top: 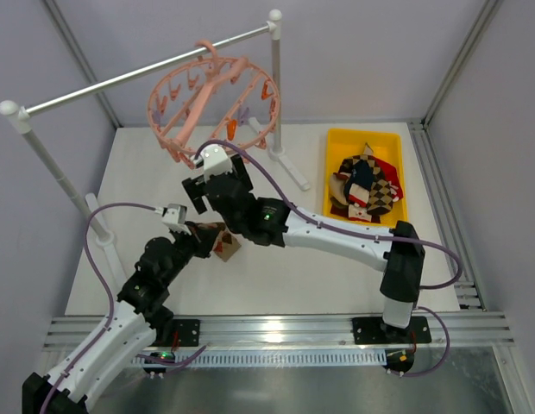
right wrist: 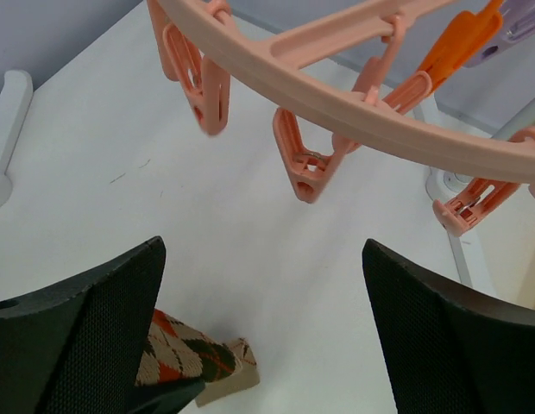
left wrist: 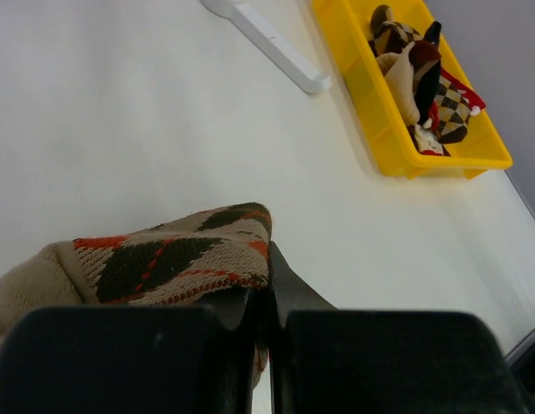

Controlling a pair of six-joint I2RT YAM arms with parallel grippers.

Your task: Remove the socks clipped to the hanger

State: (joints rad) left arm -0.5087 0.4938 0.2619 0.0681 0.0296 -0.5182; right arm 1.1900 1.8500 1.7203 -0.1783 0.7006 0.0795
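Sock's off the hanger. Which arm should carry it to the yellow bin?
Left, probably. The left gripper is shut on the argyle sock. The right gripper is open and empty under the hanger, so using it means a handover, though the yellow bin lies on its side.

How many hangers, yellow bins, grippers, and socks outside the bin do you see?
Hanger: 1
Yellow bin: 1
Grippers: 2, left gripper and right gripper
Sock outside the bin: 1, clamped in the left gripper
Total: 5
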